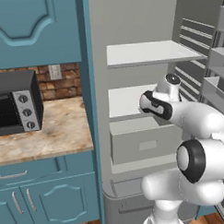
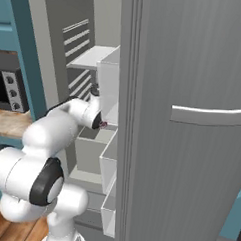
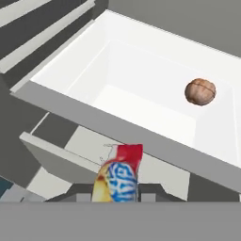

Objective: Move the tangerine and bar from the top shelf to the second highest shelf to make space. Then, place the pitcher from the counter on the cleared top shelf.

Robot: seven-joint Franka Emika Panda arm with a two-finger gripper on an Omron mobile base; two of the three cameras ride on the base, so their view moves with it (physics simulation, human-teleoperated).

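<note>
While clamped between the jaws (image 3: 115, 197), the bar (image 3: 120, 174) hangs in front of the white shelf (image 3: 141, 113).

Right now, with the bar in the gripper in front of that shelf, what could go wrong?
The gripper pinches the bar near one end only; the wrapper could slip or twist. The bar hangs short of the second shelf's front edge; released here, it might land below. The tangerine is round and could roll if nudged.

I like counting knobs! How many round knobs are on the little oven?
3. The toaster oven sits on the counter; its knobs are stacked top, middle and bottom on its right panel.
</note>
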